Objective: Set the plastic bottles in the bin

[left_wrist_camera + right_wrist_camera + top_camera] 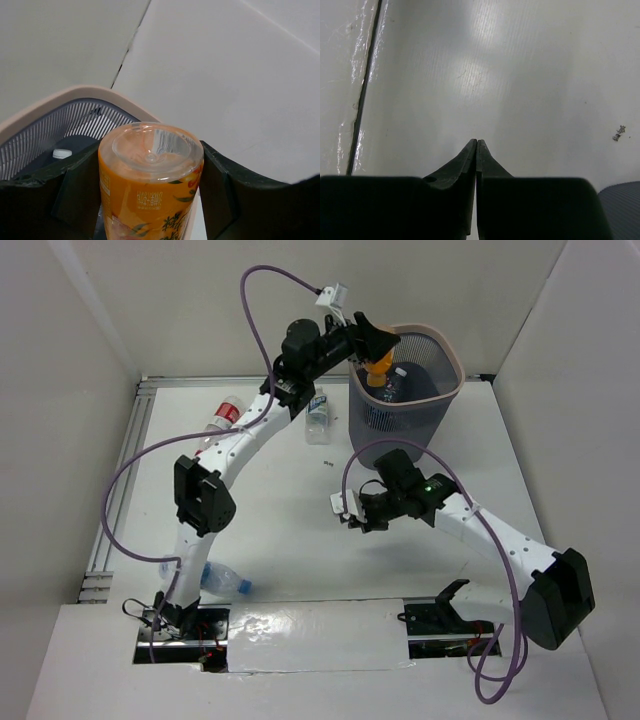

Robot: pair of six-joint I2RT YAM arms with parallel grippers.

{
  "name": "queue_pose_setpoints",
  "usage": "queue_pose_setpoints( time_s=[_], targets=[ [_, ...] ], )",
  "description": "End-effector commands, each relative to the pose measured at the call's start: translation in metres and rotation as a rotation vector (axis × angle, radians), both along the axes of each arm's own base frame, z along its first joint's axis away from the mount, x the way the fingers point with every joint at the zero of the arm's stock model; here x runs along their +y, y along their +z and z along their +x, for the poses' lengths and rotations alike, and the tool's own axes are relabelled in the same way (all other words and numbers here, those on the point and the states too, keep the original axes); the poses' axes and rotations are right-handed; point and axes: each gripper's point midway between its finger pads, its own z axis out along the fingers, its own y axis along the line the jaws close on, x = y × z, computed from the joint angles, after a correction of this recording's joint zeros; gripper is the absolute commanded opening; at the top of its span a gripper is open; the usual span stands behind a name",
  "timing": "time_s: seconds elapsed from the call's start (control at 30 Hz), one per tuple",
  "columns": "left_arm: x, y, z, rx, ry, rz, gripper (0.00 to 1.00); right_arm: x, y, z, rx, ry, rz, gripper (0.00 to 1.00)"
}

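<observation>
The left pincer [372, 348] is closed on an orange-labelled bottle [150, 195], its two fingers pressing the bottle's sides. It holds the bottle over the near-left part of the bin [455, 368], just inside the pale rim, with the bottle's clear base facing the wrist camera. Down in the bin lies something dark with a white cap [62, 153]; what it is cannot be told.

Three more bottles lie on the desk [280, 530]. A red-labelled bottle [224, 416] rests by the left arm's far side. A blue-labelled bottle [318, 416] sits just left of the bin, under the left arm's wrist. A clear bottle [224, 580] lies close to the left arm's base.

The right pincer [476, 146] has its fingers pressed together on nothing, and it hangs over bare desk in front of the bin, with a small speck [618, 133] nearby.
</observation>
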Motion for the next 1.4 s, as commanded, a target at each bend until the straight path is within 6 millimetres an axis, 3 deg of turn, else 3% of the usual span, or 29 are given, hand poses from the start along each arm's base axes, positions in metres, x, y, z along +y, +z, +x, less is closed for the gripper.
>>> queue_pose_setpoints(
  time_s=[0.0, 0.03, 0.07, 0.1, 0.13, 0.17, 0.2, 0.23, 0.27, 0.3, 0.47, 0.57, 0.6, 0.63, 0.67, 0.7, 0.73, 0.77, 0.8, 0.83, 0.87, 0.9, 0.97, 1.0, 1.07, 1.1, 1.13, 1.27, 1.37],
  targets=[
    [0.002, 0.038, -0.003, -0.084, 0.08, -0.078, 0.31, 0.004, 0.014, 0.009, -0.051, -0.032, 0.054, 0.1],
    [0.002, 0.023, 0.007, -0.059, 0.109, -0.045, 0.38, 0.003, 0.016, 0.014, -0.045, -0.058, 0.06, 0.17],
    [-0.002, 0.02, 0.005, -0.047, 0.112, -0.04, 0.45, -0.001, 0.018, 0.016, -0.045, -0.078, 0.066, 0.39],
    [-0.001, 0.015, 0.008, -0.045, 0.129, -0.029, 0.58, 0.002, 0.02, 0.016, -0.039, -0.078, 0.08, 0.51],
    [-0.003, 0.021, 0.002, -0.051, 0.128, -0.038, 0.63, 0.0, 0.021, 0.017, -0.02, -0.097, 0.088, 0.63],
    [-0.001, 0.033, 0.0, -0.073, 0.128, -0.056, 0.83, 0.001, 0.023, 0.018, -0.01, -0.101, 0.107, 0.77],
    [-0.001, 0.033, 0.0, -0.074, 0.128, -0.056, 0.91, 0.002, 0.024, 0.017, -0.006, -0.095, 0.113, 0.83],
    [-0.002, 0.034, 0.001, -0.08, 0.132, -0.047, 0.91, 0.002, 0.024, 0.016, 0.001, -0.101, 0.113, 0.89],
    [0.004, 0.061, -0.007, -0.12, 0.132, -0.08, 0.91, 0.004, 0.026, 0.015, 0.008, -0.097, 0.131, 0.94],
    [0.003, 0.063, -0.008, -0.122, 0.122, -0.078, 0.94, 0.007, 0.026, 0.016, 0.019, -0.094, 0.141, 1.0],
    [0.031, 0.104, -0.028, -0.184, 0.138, -0.107, 1.0, 0.017, 0.025, 0.015, 0.082, -0.097, 0.157, 1.0],
    [0.036, 0.092, -0.034, -0.151, 0.117, -0.066, 1.0, 0.029, 0.029, 0.014, 0.101, -0.069, 0.161, 1.0],
    [0.053, 0.121, -0.059, -0.191, 0.121, -0.086, 1.0, 0.03, 0.029, 0.015, 0.113, -0.078, 0.161, 1.0],
    [0.063, 0.129, -0.072, -0.211, 0.129, -0.075, 1.0, 0.038, 0.034, 0.016, 0.116, -0.065, 0.177, 0.96],
    [0.066, 0.099, -0.073, -0.183, 0.141, 0.008, 1.0, 0.045, 0.035, 0.012, 0.148, -0.072, 0.182, 0.8],
    [0.079, 0.1, -0.086, -0.192, 0.163, 0.037, 1.0, 0.052, 0.031, 0.013, 0.171, -0.073, 0.178, 0.72],
    [0.114, 0.137, -0.128, -0.256, 0.2, 0.017, 1.0, 0.063, 0.039, 0.012, 0.178, -0.046, 0.213, 0.63],
    [0.126, 0.09, -0.124, -0.183, 0.259, 0.126, 1.0, 0.075, 0.028, 0.003, 0.25, -0.039, 0.196, 0.52],
    [0.144, 0.083, -0.137, -0.176, 0.3, 0.15, 1.0, 0.085, 0.03, 0.0, 0.267, -0.029, 0.203, 0.5],
    [0.179, 0.107, -0.179, -0.227, 0.341, 0.109, 1.0, 0.099, 0.032, -0.003, 0.268, -0.009, 0.222, 0.5],
    [0.192, 0.066, -0.178, -0.16, 0.391, 0.167, 1.0, 0.115, 0.03, -0.022, 0.317, 0.025, 0.211, 0.52],
    [0.206, 0.053, -0.19, -0.132, 0.415, 0.186, 1.0, 0.127, 0.016, -0.028, 0.348, 0.027, 0.178, 0.58],
    [0.243, 0.047, -0.225, -0.132, 0.478, 0.18, 1.0, 0.158, 0.018, -0.05, 0.391, 0.052, 0.171, 0.75],
    [0.255, 0.043, -0.233, -0.118, 0.501, 0.186, 1.0, 0.17, 0.004, -0.056, 0.437, 0.052, 0.135, 0.8],
    [0.278, 0.035, -0.258, -0.102, 0.527, 0.194, 1.0, 0.207, 0.009, -0.064, 0.506, 0.053, 0.132, 0.92],
    [0.286, 0.039, -0.267, -0.112, 0.538, 0.179, 1.0, 0.208, 0.009, -0.071, 0.534, 0.045, 0.123, 0.96],
    [0.29, 0.036, -0.274, -0.113, 0.539, 0.178, 1.0, 0.227, 0.006, -0.067, 0.557, 0.037, 0.125, 0.99],
    [0.311, 0.05, -0.304, -0.169, 0.55, 0.141, 1.0, 0.265, 0.001, -0.047, 0.613, -0.072, 0.143, 0.99],
    [0.317, 0.052, -0.319, -0.18, 0.531, 0.124, 1.0, 0.291, -0.005, -0.053, 0.625, -0.095, 0.133, 0.99]
  ],
)
